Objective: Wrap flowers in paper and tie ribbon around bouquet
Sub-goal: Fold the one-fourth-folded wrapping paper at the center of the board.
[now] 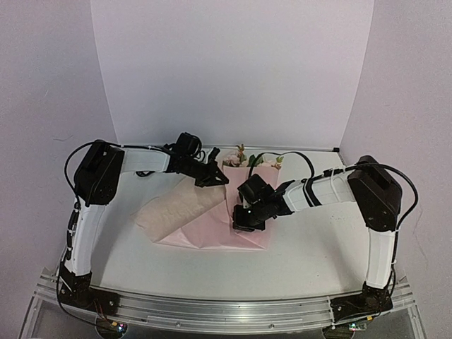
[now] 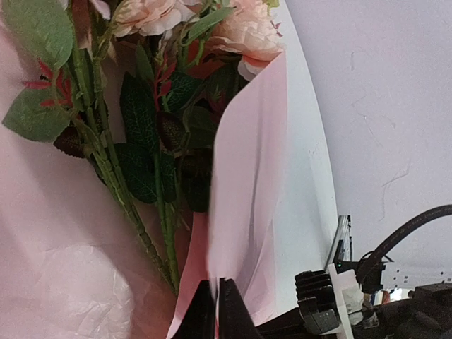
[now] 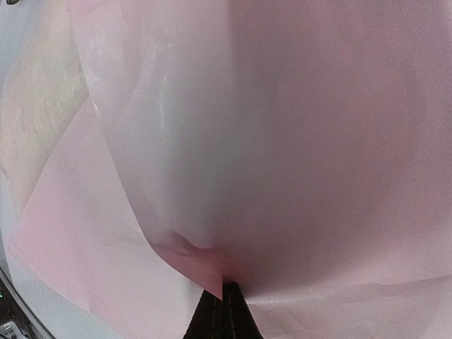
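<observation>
Paper (image 1: 212,227) lies mid-table, spread flat for the most part and crinkled, its far end reaching toward the table's (image 1: 304,261) far edge. A paler, cream-toned fold sits along its left side; cannot tell whether that is the same sheet turned over. Flowers (image 1: 244,157) are at the middle of the far edge, blossoms toward the back wall, stems running back toward the near edge on top of the paper. In the left wrist view the green stems and dark leaves rest on the pink sheet, and a flap of paper stands up alongside them, partly covering the lower leaves. Left gripper (image 1: 217,176) is near the far edge, just left of the flowers. Its fingers are pressed together on the bottom edge of that raised flap, with no gap between them. Right gripper (image 1: 247,220) is over the right part of the sheet, nearer the table's middle, on the near side of the blossoms. In the right wrist view its fingers are pressed together on a pinch of paper, with the sheet puckered and lifted into a tented fold right at the tips. Both arms reach inward from their bases at the near edge, and their wrists are close to each other over the sheet. Stem ends are hidden under the flap.
</observation>
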